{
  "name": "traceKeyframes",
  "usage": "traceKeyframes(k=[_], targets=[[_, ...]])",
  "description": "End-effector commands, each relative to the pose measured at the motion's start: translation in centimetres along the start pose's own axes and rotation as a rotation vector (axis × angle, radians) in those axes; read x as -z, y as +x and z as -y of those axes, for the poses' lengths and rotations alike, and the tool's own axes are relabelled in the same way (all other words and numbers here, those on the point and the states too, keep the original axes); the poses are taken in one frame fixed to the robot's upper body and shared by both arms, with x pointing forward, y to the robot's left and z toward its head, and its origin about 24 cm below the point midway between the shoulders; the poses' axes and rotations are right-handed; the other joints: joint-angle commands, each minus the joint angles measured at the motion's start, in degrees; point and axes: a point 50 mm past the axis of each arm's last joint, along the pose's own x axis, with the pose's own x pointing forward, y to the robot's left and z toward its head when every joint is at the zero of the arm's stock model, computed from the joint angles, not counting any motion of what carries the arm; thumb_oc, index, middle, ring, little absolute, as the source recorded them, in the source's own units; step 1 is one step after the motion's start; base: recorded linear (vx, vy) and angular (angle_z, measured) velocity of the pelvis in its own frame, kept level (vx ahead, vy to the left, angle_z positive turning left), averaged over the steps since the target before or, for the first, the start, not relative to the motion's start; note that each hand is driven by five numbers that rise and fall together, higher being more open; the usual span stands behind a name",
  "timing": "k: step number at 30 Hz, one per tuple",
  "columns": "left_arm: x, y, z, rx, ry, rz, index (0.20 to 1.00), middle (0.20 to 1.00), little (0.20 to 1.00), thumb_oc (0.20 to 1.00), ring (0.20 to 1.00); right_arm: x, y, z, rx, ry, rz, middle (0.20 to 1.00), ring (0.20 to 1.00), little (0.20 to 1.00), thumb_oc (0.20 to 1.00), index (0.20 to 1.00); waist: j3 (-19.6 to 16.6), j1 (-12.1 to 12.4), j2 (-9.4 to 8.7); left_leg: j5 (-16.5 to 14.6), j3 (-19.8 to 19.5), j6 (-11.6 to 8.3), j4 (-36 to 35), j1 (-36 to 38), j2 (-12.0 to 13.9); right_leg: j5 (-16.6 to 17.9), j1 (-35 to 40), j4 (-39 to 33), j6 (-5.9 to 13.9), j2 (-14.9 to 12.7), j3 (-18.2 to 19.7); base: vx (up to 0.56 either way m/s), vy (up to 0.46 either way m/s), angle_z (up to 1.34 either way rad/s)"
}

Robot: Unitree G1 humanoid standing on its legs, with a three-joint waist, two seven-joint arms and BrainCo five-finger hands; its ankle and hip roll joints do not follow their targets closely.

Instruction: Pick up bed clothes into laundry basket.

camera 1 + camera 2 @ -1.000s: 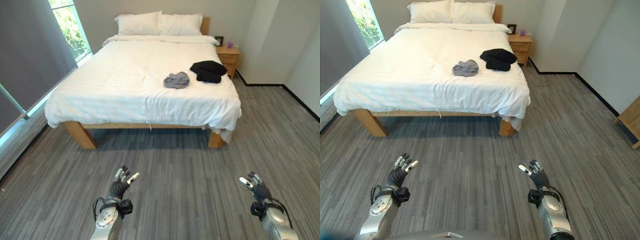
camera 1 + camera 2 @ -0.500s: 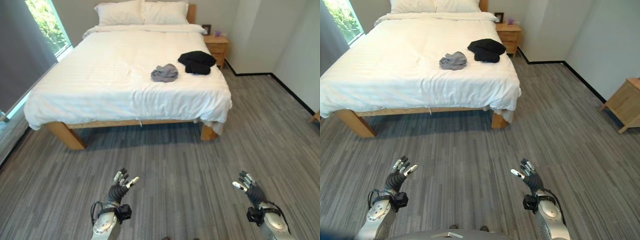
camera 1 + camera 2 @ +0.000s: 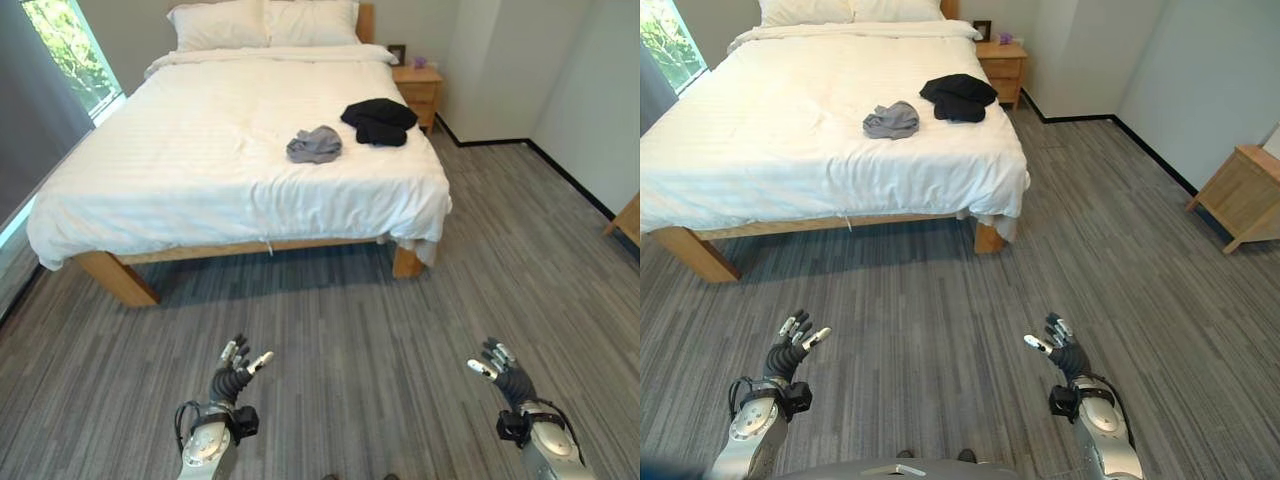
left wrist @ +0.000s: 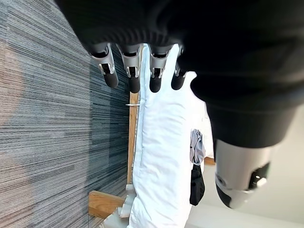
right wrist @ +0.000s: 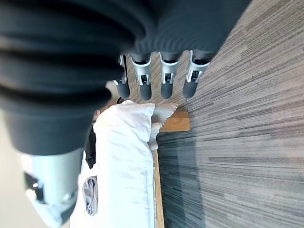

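grey top, black garment unmoved on bed

- Left hand: raised at lower left of the head views, over the floor, fingers relaxed and slightly spread, thumb out to the side, holding nothing.
- Right hand: raised at lower right, level with the left, fingers loosely extended, thumb pointing inward, holding nothing.
- Both forearms angle upward and forward, hands well apart.
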Motion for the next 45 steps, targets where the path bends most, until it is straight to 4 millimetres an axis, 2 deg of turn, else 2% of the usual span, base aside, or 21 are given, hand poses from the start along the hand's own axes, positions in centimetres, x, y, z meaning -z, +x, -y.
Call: traceKeyframes(k=[1,8,14,16,17,19,21,22,25,28,30,32,33,34,35,36,37,38,40,44,45], targets=[[-1.9,0.8,-0.5,-0.006,0.051,0.091,1.000,1.000,1.000,1.000,1.000,-3.3,1.0,-0.8,-0.052,-0.062,0.151,1.000,1.000,1.000,1.000,1.000,-1.5,0.1,-1.17,-0.5,1.5,-2.81,0.4,-0.4,0.8,4.2,-1.6,0.9,6.05,-7.1,-3.4,0.00,0.000,0.00],[-0.9,0.4,-1.2,-0.044,0.032,0.051,1.000,1.000,1.000,1.000,1.000,-3.3,1.1,-1.1,-0.069,-0.065,0.145,1.000,1.000,1.000,1.000,1.000,-1.1,0.6,-1.40,-0.7,1.4,-2.62,0.4,-0.3,0.6,4.1,-1.3,0.9,6.19,-7.3,-3.6,0.01,0.005,-0.01],[-2.8,1.9,-0.6,-0.039,0.063,0.115,1.000,1.000,1.000,1.000,1.000,-4.8,2.4,-2.2,-0.095,-0.083,0.193,1.000,1.000,1.000,1.000,1.000,1.4,2.2,-1.27,0.2,0.1,-1.89,0.4,-2.0,-0.2,4.6,-3.6,3.1,6.71,-8.8,-4.7,-0.06,0.016,0.00],[-3.6,2.8,0.4,-0.005,0.063,0.131,1.000,1.000,1.000,1.000,1.000,-5.1,2.5,-2.4,-0.082,-0.074,0.206,1.000,1.000,1.000,1.000,1.000,3.7,3.1,-0.39,-0.2,-1.1,-0.57,0.9,-2.2,-1.2,3.4,-7.4,11.5,6.88,-11.5,-5.4,-0.07,0.092,0.05],[-3.6,2.8,0.4,-0.004,0.063,0.132,1.000,1.000,1.000,1.000,1.000,-5.1,2.5,-2.3,-0.081,-0.074,0.206,1.000,1.000,1.000,1.000,1.000,3.7,3.2,-0.44,-0.2,-1.1,-0.53,0.9,-2.3,-1.2,3.2,-7.7,11.9,6.92,-11.6,-5.3,-0.02,0.126,0.07],[-3.5,2.9,1.1,0.041,0.096,0.126,1.000,1.000,1.000,1.000,1.000,-4.5,2.2,-2.3,-0.071,-0.053,0.193,1.000,1.000,1.000,1.000,1.000,5.5,3.3,-0.14,-1.3,-1.7,1.29,1.4,-1.2,-2.4,5.8,-11.8,23.7,7.72,-14.4,-5.1,0.03,0.134,0.16],[-3.4,2.9,1.7,0.077,0.122,0.120,1.000,1.000,1.000,1.000,1.000,-4.1,2.2,-2.6,-0.073,-0.055,0.178,1.000,1.000,1.000,1.000,1.000,7.6,2.4,0.41,-1.9,-2.8,2.06,2.1,-0.4,-2.3,7.6,-16.2,33.0,7.77,-14.5,-2.9,0.07,0.056,0.12],[-3.4,3.0,1.8,0.083,0.125,0.117,1.000,1.000,1.000,1.000,1.000,-3.9,2.2,-2.7,-0.072,-0.059,0.172,1.000,1.000,1.000,1.000,1.000,7.9,2.3,0.61,-2.0,-3.0,1.78,1.9,-0.1,-1.8,7.6,-18.0,32.1,7.60,-14.7,-3.0,0.17,-0.082,0.21],[-3.5,2.8,1.9,0.087,0.105,0.129,1.000,1.000,1.000,1.000,1.000,-3.9,2.3,-2.6,-0.063,-0.043,0.167,1.000,1.000,1.000,1.000,1.000,8.3,1.6,0.31,-3.5,-3.3,-0.77,0.4,2.4,-0.6,7.9,-19.4,19.8,8.18,-17.3,-5.1,0.28,-0.195,0.25],[-4.1,3.3,1.5,0.062,0.111,0.143,1.000,1.000,1.000,1.000,1.000,-4.7,2.9,-2.8,-0.064,-0.056,0.186,1.000,1.000,1.000,1.000,1.000,8.5,0.5,-0.18,-6.4,-4.2,-3.64,0.4,6.2,2.2,12.7,-20.5,7.7,10.54,-17.1,-6.7,0.40,-0.281,0.22],[-4.6,3.4,1.4,0.058,0.106,0.163,1.000,1.000,1.000,1.000,1.000,-5.2,3.0,-3.2,-0.077,-0.037,0.204,1.000,1.000,1.000,1.000,1.000,8.0,-0.2,-0.41,-7.5,-4.5,-4.72,0.9,8.1,4.3,12.6,-20.8,8.9,10.69,-16.7,-5.3,0.41,-0.272,0.06],[-4.7,3.4,1.7,0.059,0.088,0.168,1.000,1.000,1.000,1.000,1.000,-5.5,3.2,-3.2,-0.089,-0.039,0.212,1.000,1.000,1.000,1.000,1.000,7.4,-0.7,0.38,-5.2,-5.1,-5.92,7.8,7.8,7.5,10.3,-19.8,11.6,8.94,-14.6,-5.3,0.39,-0.282,0.07],[-4.8,3.6,2.1,0.067,0.079,0.172,1.000,1.000,1.000,1.000,1.000,-5.8,3.3,-3.1,-0.087,-0.049,0.223,1.000,1.000,1.000,1.000,1.000,7.4,-0.7,0.76,-1.3,-5.2,-6.51,13.4,5.5,8.5,8.6,-18.6,12.2,7.35,-13.4,-5.7,0.21,-0.183,0.19],[-4.8,3.6,2.1,0.067,0.079,0.173,1.000,1.000,1.000,1.000,1.000,-5.9,3.4,-3.1,-0.087,-0.048,0.223,1.000,1.000,1.000,1.000,1.000,7.3,-0.9,0.60,-1.1,-5.4,-6.49,13.4,5.1,8.4,8.7,-18.8,12.1,7.32,-13.6,-5.9,0.32,-0.417,0.21],[-5.3,3.6,2.5,0.090,0.059,0.193,1.000,1.000,1.000,1.000,1.000,-6.4,3.3,-2.6,-0.087,-0.059,0.245,1.000,1.000,1.000,1.000,1.000,8.4,0.3,-0.76,7.3,-5.7,-5.69,32.5,-2.1,9.3,6.1,-14.6,11.6,3.57,-11.2,-5.9,0.50,-0.718,0.21],[-5.8,3.5,2.9,0.132,0.035,0.206,1.000,1.000,1.000,1.000,1.000,-6.7,3.0,-1.6,-0.071,-0.068,0.254,1.000,1.000,1.000,1.000,1.000,10.0,2.1,-2.46,8.3,-4.7,-4.81,47.3,-10.7,10.6,3.5,-10.3,10.2,0.29,-8.7,-7.0,0.50,-0.714,0.27],[-5.9,3.5,2.9,0.133,0.035,0.206,1.000,1.000,1.000,1.000,1.000,-6.7,3.0,-1.6,-0.070,-0.068,0.254,1.000,1.000,1.000,1.000,1.000,10.0,2.1,-2.24,8.1,-4.8,-4.84,47.7,-10.8,10.8,3.5,-10.3,10.2,0.25,-8.5,-7.1,0.39,-0.486,0.12],[-6.0,3.5,3.2,0.149,0.031,0.214,1.000,1.000,1.000,1.000,1.000,-6.7,3.1,-1.0,-0.050,-0.081,0.246,1.000,1.000,1.000,1.000,1.000,10.5,3.4,-3.05,6.8,-5.1,-4.77,50.6,-14.0,8.6,2.5,-8.5,9.4,0.04,-8.3,-7.1,0.33,-0.169,-0.13],[-6.0,3.4,3.9,0.171,-0.003,0.213,1.000,1.000,1.000,1.000,1.000,-6.8,3.3,0.2,0.001,-0.050,0.237,1.000,1.000,1.000,1.000,1.000,9.8,5.7,-3.29,4.6,-1.7,-4.96,46.1,-21.6,7.5,0.8,-2.6,5.8,0.45,-6.4,-6.4,0.61,-0.234,-0.55],[-6.1,3.3,4.2,0.194,0.009,0.217,1.000,1.000,1.000,1.000,1.000,-7.0,3.2,0.4,0.007,-0.032,0.248,1.000,1.000,1.000,1.000,1.000,8.7,7.2,-3.47,6.1,-0.6,-5.37,38.4,-24.2,6.8,-0.3,0.3,4.0,0.81,-5.5,-5.8,0.45,-0.051,-0.29],[-5.9,3.1,4.2,0.206,0.036,0.215,1.000,1.000,1.000,1.000,1.000,-6.9,3.2,0.4,0.008,-0.030,0.250,1.000,1.000,1.000,1.000,1.000,7.1,8.8,-3.27,8.1,1.2,-4.58,22.6,-24.2,4.9,-1.7,3.2,2.4,1.90,-4.5,-5.3,0.73,0.070,-0.50]])
